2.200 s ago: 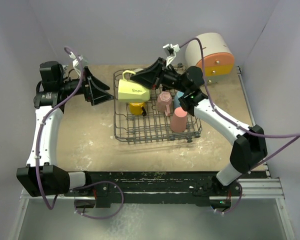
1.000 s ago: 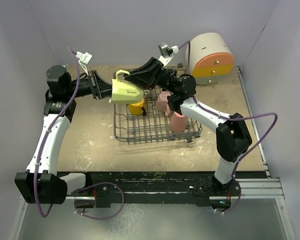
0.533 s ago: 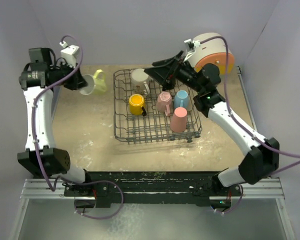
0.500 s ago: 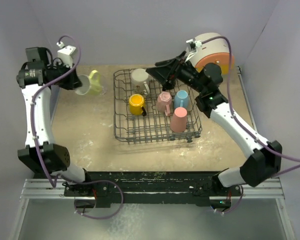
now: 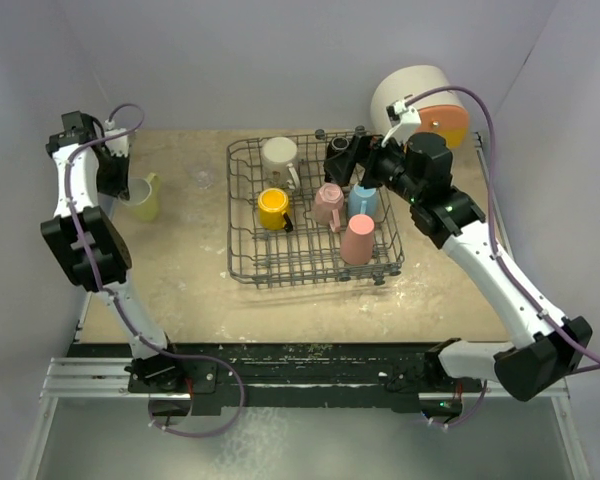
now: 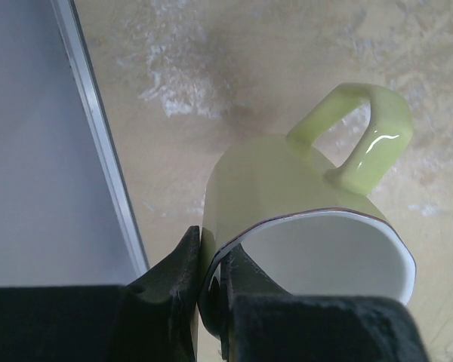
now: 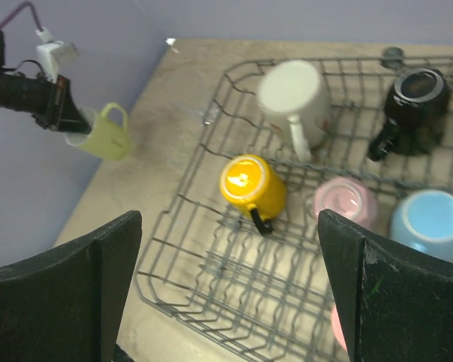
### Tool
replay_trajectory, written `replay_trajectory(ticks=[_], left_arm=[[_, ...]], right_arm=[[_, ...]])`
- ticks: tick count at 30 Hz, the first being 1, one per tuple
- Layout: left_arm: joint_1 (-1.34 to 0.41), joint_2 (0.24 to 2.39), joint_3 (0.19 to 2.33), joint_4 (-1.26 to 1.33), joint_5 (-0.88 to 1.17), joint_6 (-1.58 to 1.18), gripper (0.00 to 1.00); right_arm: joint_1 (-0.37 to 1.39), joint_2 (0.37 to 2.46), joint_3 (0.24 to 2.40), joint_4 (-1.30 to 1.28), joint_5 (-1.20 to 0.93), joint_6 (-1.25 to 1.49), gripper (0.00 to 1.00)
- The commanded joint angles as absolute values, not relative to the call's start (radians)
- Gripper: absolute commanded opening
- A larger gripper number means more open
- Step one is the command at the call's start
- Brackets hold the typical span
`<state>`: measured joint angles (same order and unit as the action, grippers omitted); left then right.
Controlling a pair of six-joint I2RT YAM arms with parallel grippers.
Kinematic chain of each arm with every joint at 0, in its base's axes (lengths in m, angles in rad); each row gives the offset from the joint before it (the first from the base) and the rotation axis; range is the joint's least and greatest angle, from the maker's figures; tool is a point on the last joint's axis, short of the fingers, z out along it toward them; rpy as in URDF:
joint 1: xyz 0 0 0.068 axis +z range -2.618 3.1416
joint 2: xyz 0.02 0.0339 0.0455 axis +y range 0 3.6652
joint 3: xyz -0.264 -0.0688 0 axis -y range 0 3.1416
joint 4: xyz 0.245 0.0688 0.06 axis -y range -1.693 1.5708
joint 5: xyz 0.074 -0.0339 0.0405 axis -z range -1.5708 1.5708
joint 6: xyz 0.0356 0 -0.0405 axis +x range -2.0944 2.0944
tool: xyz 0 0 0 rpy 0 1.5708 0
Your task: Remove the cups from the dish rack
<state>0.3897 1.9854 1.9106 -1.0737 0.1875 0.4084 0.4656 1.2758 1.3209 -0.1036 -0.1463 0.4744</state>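
Well, the glossy yellow-green mug (image 6: 287,181) is white inside. My left pincer (image 6: 211,271) clamps its rim; my right pincer (image 7: 230,249) gapes wide.

R gripper (image 7: 228,226) spread wide over dish rack (image 7: 204,260); inside: cream mug (image 7: 291,90), black mug (image 7: 415,98), orange-yellow mug (image 7: 249,185), pink cup (image 7: 346,202), blue cup (image 7: 430,222).

The desk (image 5: 185,265) lies open between the green cup (image 5: 143,198), which is held up close to the left wall (image 5: 15,300), and the rack (image 5: 280,270). The rack's near left part is bare wire. Its far and right parts hold the cream cup (image 5: 279,155), orange cup (image 5: 272,207), pink cup (image 5: 328,203), blue cup (image 5: 362,199), salmon cup (image 5: 357,238) and black cup (image 7: 411,98). The container (image 5: 410,95) blocks the far right corner.
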Motion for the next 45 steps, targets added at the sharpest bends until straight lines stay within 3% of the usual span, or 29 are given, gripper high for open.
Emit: replay_trajectory(ticks=[1, 12, 31, 32, 34, 35, 41, 45], left_arm=[[0.354, 2.064, 2.073, -0.976, 0.160, 0.282, 0.00], [0.239, 2.323, 2.394, -1.052, 0.082, 0.183, 0.00], [0.245, 2.381, 2.391, -1.072, 0.022, 0.234, 0.00], [0.245, 2.376, 2.388, -1.065, 0.032, 0.230, 0.07], [0.244, 2.358, 2.368, -1.047, 0.056, 0.226, 0.41], [0.243, 2.344, 2.354, -1.032, 0.060, 0.222, 0.53], [0.244, 2.282, 2.330, -1.010, 0.105, 0.221, 0.78], [0.243, 2.212, 2.283, -0.985, 0.128, 0.226, 0.84]], right_arm=[[0.464, 1.203, 1.313, -0.203, -0.029, 0.413, 1.00], [0.462, 1.140, 1.248, -0.308, 0.049, 0.399, 1.00], [0.463, 1.143, 1.276, -0.418, 0.110, 0.391, 1.00], [0.462, 1.149, 1.274, -0.429, 0.135, 0.391, 1.00], [0.463, 1.160, 1.266, -0.451, 0.181, 0.392, 1.00], [0.462, 1.166, 1.260, -0.462, 0.207, 0.394, 1.00], [0.463, 1.233, 1.212, -0.503, 0.303, 0.397, 1.00], [0.463, 1.257, 1.174, -0.502, 0.309, 0.405, 1.00]])
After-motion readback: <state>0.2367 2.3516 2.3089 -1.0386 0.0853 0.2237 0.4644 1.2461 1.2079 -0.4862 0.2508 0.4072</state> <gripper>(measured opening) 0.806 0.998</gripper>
